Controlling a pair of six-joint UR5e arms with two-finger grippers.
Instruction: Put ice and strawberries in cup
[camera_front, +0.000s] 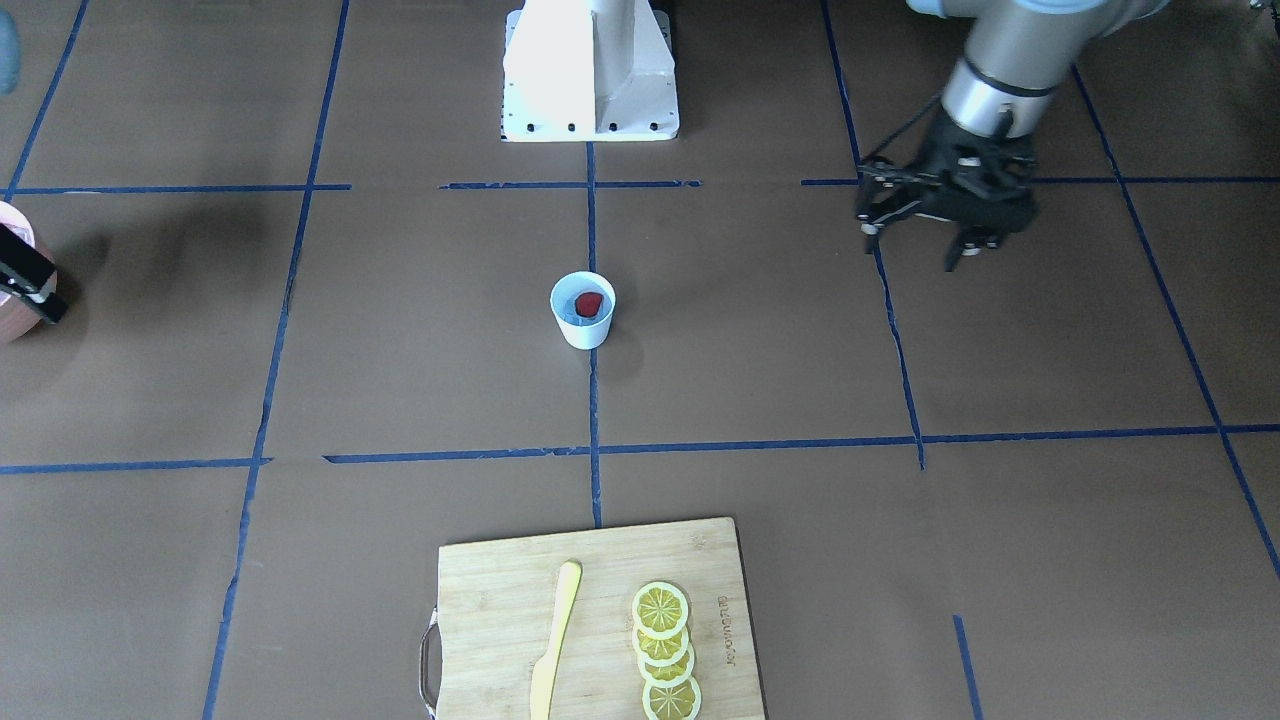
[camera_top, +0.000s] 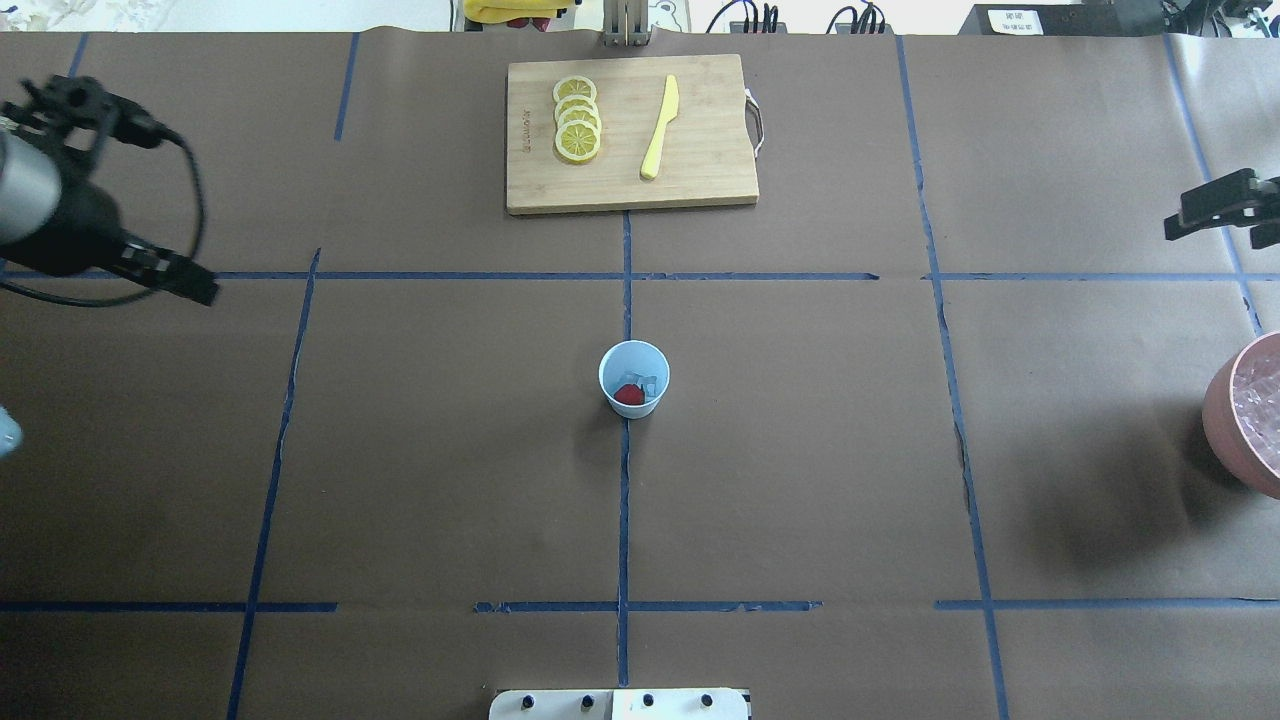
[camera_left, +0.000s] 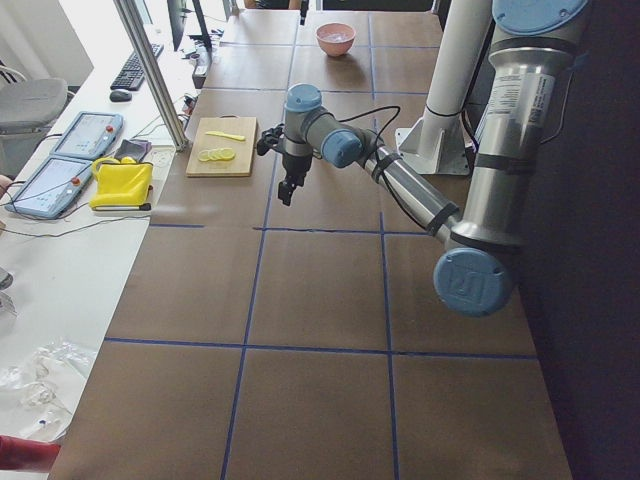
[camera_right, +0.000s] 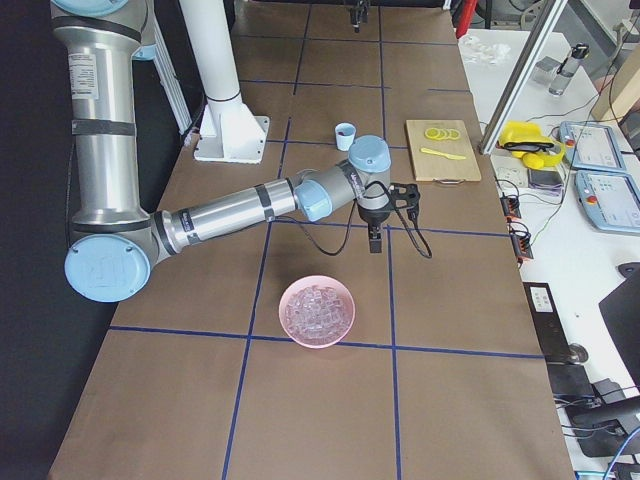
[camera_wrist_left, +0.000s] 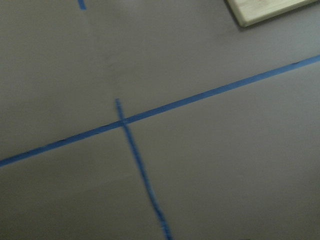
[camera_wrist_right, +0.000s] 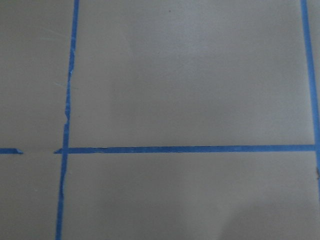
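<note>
Nearer reach is from the left
Small white tapered cup, red strawberry inside, sits right of the open-jawed left gripper — right gripper: can't tell.

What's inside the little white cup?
A red strawberry sits in the cup, with a few pale ice cubes beside it. The strawberry covers whatever lies beneath it, so the cup's bottom cannot be seen.

The strawberry and ice lie in the cup, cutting board beyond it.
</note>
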